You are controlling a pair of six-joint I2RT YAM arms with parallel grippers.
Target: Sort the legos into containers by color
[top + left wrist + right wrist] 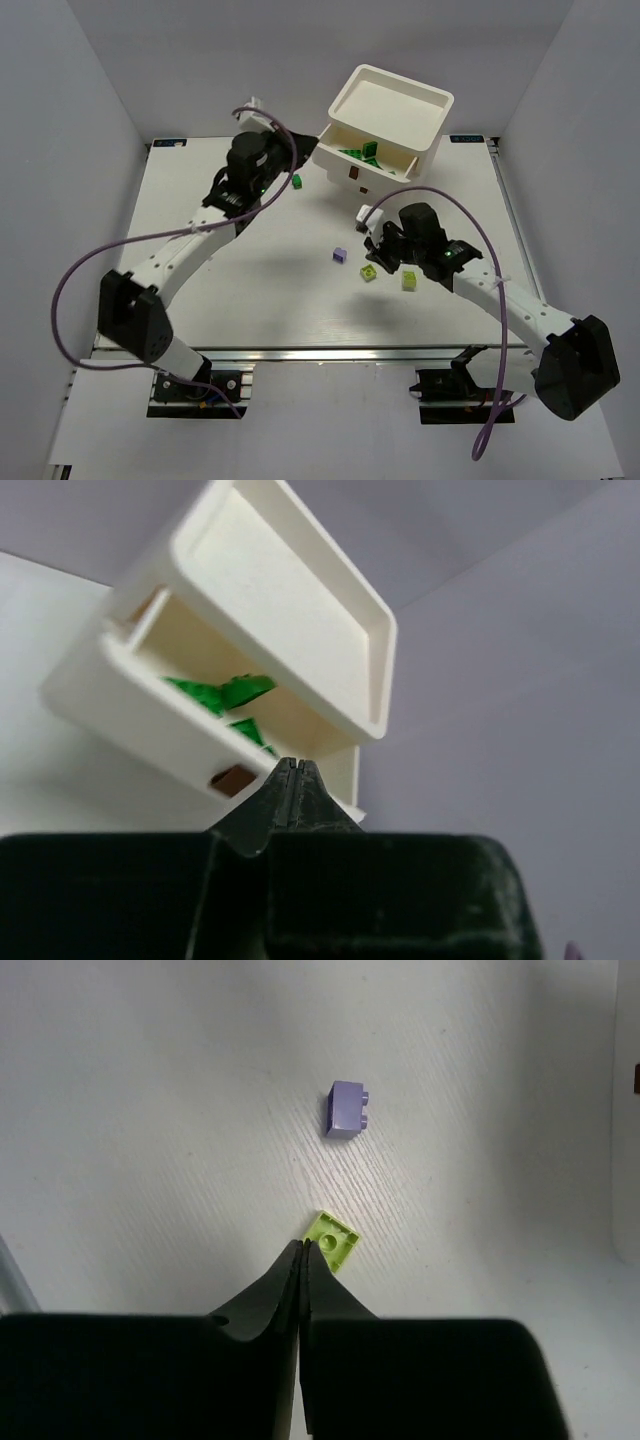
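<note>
The lime brick [336, 1238] lies on the counter [150, 1080], below the tips of the right gripper [303, 1248], whose jaws are together. It looks light, stiff and slick, so pinch its flat sides. The left gripper [293, 764], jaws also together, faces the open drawer [140, 715].

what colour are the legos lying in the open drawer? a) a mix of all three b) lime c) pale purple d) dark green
d: in the left wrist view, the legos lying in the open drawer are all dark green.
</note>
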